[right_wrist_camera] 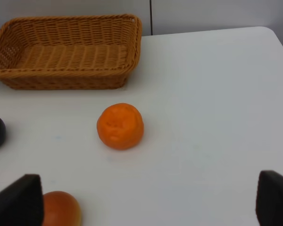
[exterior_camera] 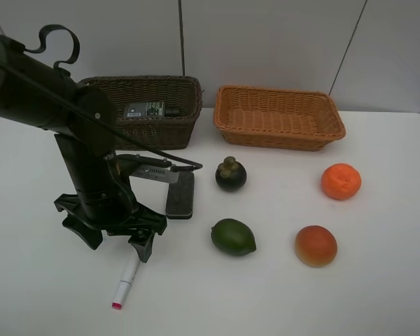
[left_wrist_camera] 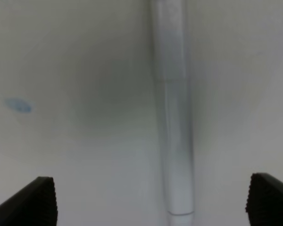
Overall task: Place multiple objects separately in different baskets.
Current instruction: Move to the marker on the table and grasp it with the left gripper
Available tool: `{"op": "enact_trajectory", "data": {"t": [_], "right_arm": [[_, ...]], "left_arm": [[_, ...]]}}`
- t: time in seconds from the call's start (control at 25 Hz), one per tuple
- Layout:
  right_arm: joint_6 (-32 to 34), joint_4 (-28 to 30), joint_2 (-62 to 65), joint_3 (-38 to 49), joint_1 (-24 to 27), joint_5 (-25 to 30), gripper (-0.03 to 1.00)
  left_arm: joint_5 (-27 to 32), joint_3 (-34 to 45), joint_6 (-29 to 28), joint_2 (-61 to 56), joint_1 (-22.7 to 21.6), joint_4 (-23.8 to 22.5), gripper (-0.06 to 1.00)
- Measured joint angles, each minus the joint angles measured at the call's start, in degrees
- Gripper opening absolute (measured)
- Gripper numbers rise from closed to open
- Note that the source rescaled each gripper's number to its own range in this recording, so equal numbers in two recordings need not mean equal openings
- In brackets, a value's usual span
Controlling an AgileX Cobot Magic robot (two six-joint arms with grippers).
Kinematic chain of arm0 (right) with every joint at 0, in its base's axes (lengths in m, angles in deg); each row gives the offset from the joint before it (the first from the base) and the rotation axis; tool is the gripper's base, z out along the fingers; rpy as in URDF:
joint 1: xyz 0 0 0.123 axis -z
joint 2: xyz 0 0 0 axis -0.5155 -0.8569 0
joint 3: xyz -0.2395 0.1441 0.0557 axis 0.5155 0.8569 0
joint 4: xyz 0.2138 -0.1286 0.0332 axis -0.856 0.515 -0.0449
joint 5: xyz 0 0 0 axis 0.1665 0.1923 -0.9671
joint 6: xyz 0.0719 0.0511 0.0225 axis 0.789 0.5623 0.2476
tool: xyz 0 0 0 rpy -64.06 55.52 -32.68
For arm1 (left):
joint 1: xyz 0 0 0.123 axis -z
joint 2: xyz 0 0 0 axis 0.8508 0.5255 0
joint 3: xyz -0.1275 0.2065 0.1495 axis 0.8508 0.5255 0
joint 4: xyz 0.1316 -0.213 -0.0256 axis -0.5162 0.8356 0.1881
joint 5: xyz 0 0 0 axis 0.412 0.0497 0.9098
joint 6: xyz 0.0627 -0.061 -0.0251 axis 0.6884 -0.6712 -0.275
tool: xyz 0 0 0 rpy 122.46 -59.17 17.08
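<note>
Left gripper point(exterior_camera: 117, 241) sits low over the table, jaws spread wide, gripping nothing. White marker point(exterior_camera: 127, 282) lies flat between the fingers, clear of both, pink tip pointing away from the arm. Black eraser block point(exterior_camera: 180, 196) is just beside the arm. I see a dark bottle point(exterior_camera: 148, 110) lying in the dark brown basket point(exterior_camera: 154, 133); the tan basket point(exterior_camera: 280, 136) holds nothing. Mangosteen point(exterior_camera: 231, 175), green fruit point(exterior_camera: 233, 236), orange point(exterior_camera: 341, 181) and red-orange fruit point(exterior_camera: 316, 246) sit on the table. Right gripper point(right_wrist_camera: 146, 200) is spread wide too, empty.
</note>
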Motion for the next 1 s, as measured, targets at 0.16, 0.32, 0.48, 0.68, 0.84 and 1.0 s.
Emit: {"op": "enact_trajectory", "data": {"t": [0.16,0.32,0.48,0.68,0.84,1.0], "right_arm": [[0.0,0.0,0.0,0.0,0.0,0.0,1.00],[0.0,0.0,0.0,0.0,0.0,0.0,1.00],[0.0,0.0,0.0,0.0,0.0,0.0,1.00],[0.0,0.0,0.0,0.0,0.0,0.0,1.00],[0.0,0.0,0.0,0.0,0.0,0.0,1.00],[0.0,0.0,0.0,0.0,0.0,0.0,1.00]], "left_arm": [[-1.6,0.0,0.1,0.9,0.0,0.0,0.99],[-2.1,-0.3,0.4,2.8,0.0,0.0,0.99],[-2.2,-1.2,0.4,4.4,0.0,0.0,0.99],[-2.2,-1.6,0.4,4.6,0.0,-0.1,0.99],[-2.8,-1.6,0.6,4.6,0.0,-0.4,0.99],[-3.8,-1.6,0.6,4.6,0.0,-0.5,0.99]]}}
